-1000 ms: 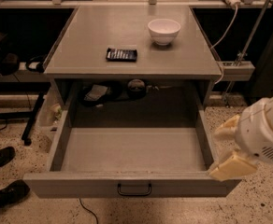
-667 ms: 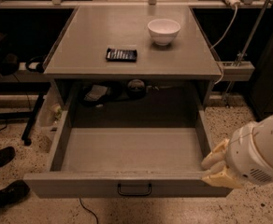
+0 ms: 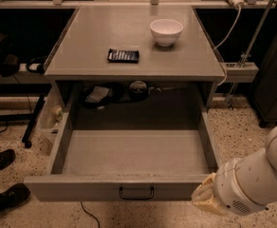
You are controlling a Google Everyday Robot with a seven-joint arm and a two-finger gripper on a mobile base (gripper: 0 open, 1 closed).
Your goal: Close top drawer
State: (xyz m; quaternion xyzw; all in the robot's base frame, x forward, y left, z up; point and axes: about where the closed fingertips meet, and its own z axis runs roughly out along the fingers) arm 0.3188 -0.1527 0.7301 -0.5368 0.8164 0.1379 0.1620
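Observation:
The top drawer [image 3: 81,188] is pulled far out of the grey cabinet toward the camera. Its grey box inside [image 3: 133,151] holds a few loose items at the back. A small dark loop handle [image 3: 136,193] sits at the centre of the flat front panel. My gripper [image 3: 204,198], cream-coloured on a thick white arm [image 3: 252,179], is at the bottom right, right beside the right end of the drawer's front panel and level with it. The lower drawers are hidden below the open one.
On the cabinet top [image 3: 81,37] stand a white bowl [image 3: 166,31] and a flat dark packet [image 3: 123,55]. Loose items [image 3: 98,95] lie in the dark back part of the drawer. Two dark shoes [image 3: 1,160] stand on the floor at left. A cable [image 3: 226,30] hangs at right.
My gripper and arm have moved down and left, from beside the drawer's right wall to the right end of its front panel. The drawer has not moved.

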